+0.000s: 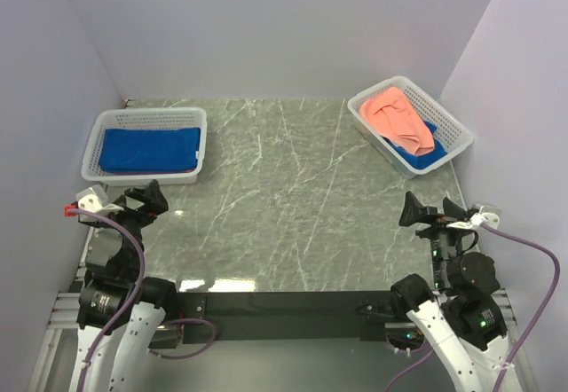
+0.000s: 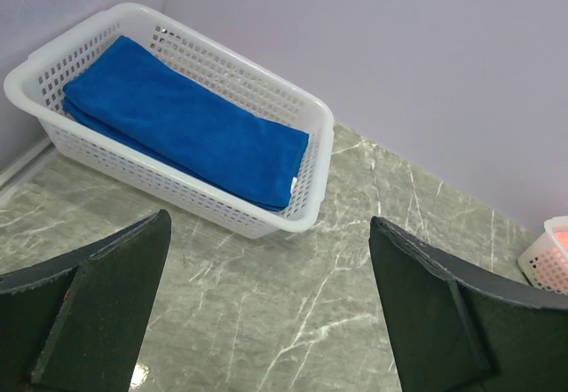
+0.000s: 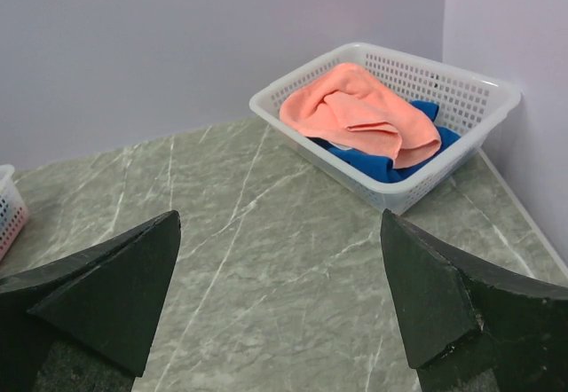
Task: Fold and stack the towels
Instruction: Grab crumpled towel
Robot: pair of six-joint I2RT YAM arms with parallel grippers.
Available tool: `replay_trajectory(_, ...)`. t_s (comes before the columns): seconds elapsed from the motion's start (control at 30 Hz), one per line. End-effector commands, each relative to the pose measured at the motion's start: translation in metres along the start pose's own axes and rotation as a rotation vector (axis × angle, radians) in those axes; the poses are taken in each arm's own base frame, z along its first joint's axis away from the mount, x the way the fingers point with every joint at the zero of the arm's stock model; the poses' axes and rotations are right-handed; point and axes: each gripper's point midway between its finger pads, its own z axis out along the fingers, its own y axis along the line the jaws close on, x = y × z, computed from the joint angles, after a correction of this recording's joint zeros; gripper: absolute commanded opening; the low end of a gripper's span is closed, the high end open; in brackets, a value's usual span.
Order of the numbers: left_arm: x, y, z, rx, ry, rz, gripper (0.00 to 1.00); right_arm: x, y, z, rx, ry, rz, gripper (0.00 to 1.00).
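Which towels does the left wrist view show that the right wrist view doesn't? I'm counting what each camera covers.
Only the left wrist view shows the folded blue towel in its left basket. Only the right wrist view fully shows the crumpled salmon-pink towel lying on a blue towel in the right basket. Both show the marble tabletop and open fingers.

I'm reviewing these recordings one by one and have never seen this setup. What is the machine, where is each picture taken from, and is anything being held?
These are two robot arms bolted at the table's near edge. One picture looks down from above; the other two come from cameras on each wrist, so the dark wedges are each arm's own fingers. The left gripper and right gripper are both open and hold nothing. On the marble table, the left basket holds a folded blue towel. The right basket holds a crumpled salmon-pink towel over another blue towel.
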Motion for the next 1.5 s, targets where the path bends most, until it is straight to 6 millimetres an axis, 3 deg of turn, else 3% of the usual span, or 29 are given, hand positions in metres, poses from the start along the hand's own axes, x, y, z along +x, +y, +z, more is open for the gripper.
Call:
replay_trajectory(0.0,-0.006,-0.006,0.0,0.036,-0.03,-0.007,0.99,-0.017,0.003,-0.002,-0.007,-0.022,0.025,1.0)
replay_trajectory(0.1,-0.005,-0.011,-0.003,0.068,-0.03,-0.02,0.99,-0.018,0.007,0.004,0.008,0.025,0.032,1.0)
replay_trajectory(0.27,-0.006,-0.015,-0.007,0.098,-0.039,-0.035,0.99,-0.013,0.033,0.028,-0.025,0.136,0.017,1.0)
replay_trajectory(0.3,-0.006,-0.015,-0.008,0.102,-0.044,-0.04,0.99,-0.02,0.039,0.033,-0.036,0.133,0.025,1.0)
replay_trajectory(0.33,-0.007,-0.015,-0.009,0.105,-0.046,-0.04,1.0,-0.012,0.045,0.045,-0.027,0.177,0.006,1.0)
replay_trajectory(0.4,-0.007,-0.016,-0.011,0.114,-0.047,-0.049,0.99,-0.021,0.055,0.058,-0.03,0.189,-0.001,1.0)
replay_trajectory(0.43,-0.007,-0.014,-0.011,0.105,-0.047,-0.052,0.99,-0.008,0.06,0.073,-0.012,0.247,-0.038,1.0)
replay_trajectory(0.47,-0.006,-0.013,-0.012,0.099,-0.046,-0.059,0.99,-0.018,0.064,0.081,0.005,0.24,-0.033,1.0)
replay_trajectory(0.5,-0.004,-0.012,-0.012,0.096,-0.038,-0.058,0.99,-0.019,0.059,0.091,0.062,0.245,-0.053,1.0)
replay_trajectory(0.53,-0.004,-0.011,-0.012,0.088,-0.038,-0.058,0.99,-0.004,0.06,0.108,0.1,0.299,-0.087,1.0)
replay_trajectory(0.57,-0.003,-0.011,-0.012,0.086,-0.034,-0.056,0.99,-0.003,0.059,0.118,0.125,0.312,-0.099,1.0)
replay_trajectory(0.6,-0.003,-0.012,-0.013,0.092,-0.03,-0.055,0.99,-0.015,0.052,0.131,0.164,0.286,-0.083,1.0)
replay_trajectory(0.63,-0.003,-0.012,-0.013,0.094,-0.029,-0.055,1.0,0.001,0.05,0.149,0.19,0.327,-0.095,0.99)
replay_trajectory(0.7,-0.001,-0.014,-0.013,0.103,-0.023,-0.052,0.99,-0.001,0.04,0.174,0.228,0.311,-0.065,0.95)
replay_trajectory(0.73,0.0,-0.015,-0.012,0.106,-0.02,-0.05,0.99,0.015,0.023,0.192,0.278,0.349,-0.058,0.92)
replay_trajectory(0.8,0.002,-0.017,-0.012,0.116,-0.012,-0.045,0.99,0.015,0.014,0.215,0.306,0.336,-0.038,0.88)
replay_trajectory(0.83,0.003,-0.018,-0.012,0.122,-0.007,-0.043,0.99,0.035,-0.004,0.232,0.346,0.385,-0.029,0.88)
replay_trajectory(0.87,0.003,-0.018,-0.012,0.123,-0.006,-0.043,0.99,0.033,-0.009,0.244,0.358,0.38,-0.014,0.85)
replay_trajectory(0.9,0.004,-0.019,-0.012,0.125,-0.004,-0.041,0.99,0.055,-0.021,0.257,0.393,0.43,-0.019,0.85)
replay_trajectory(0.97,0.004,-0.019,-0.012,0.125,-0.004,-0.038,0.99,0.061,-0.035,0.277,0.425,0.44,0.006,0.84)
replay_trajectory(1.0,0.005,-0.019,-0.012,0.125,0.001,-0.036,0.99,0.084,-0.051,0.288,0.459,0.484,0.01,0.84)
replay_trajectory(1.1,0.007,-0.02,-0.01,0.121,0.009,-0.027,0.99,0.103,-0.07,0.311,0.482,0.522,0.077,0.84)
replay_trajectory(1.13,0.008,-0.019,-0.009,0.118,0.011,-0.023,0.99,0.129,-0.08,0.317,0.505,0.57,0.092,0.84)
replay_trajectory(1.17,0.009,-0.019,-0.008,0.117,0.014,-0.02,0.99,0.129,-0.086,0.326,0.511,0.567,0.11,0.84)
replay_trajectory(1.2,0.011,-0.02,-0.007,0.115,0.018,-0.013,0.99,0.15,-0.095,0.331,0.532,0.603,0.117,0.83)
replay_trajectory(1.37,0.016,-0.022,-0.002,0.113,0.039,0.009,0.99,0.171,-0.108,0.358,0.519,0.597,0.174,0.79)
replay_trajectory(1.4,0.017,-0.022,-0.002,0.108,0.044,0.012,0.99,0.183,-0.11,0.36,0.505,0.622,0.185,0.76)
replay_trajectory(1.47,0.018,-0.021,0.0,0.102,0.048,0.018,0.99,0.183,-0.109,0.368,0.481,0.626,0.193,0.71)
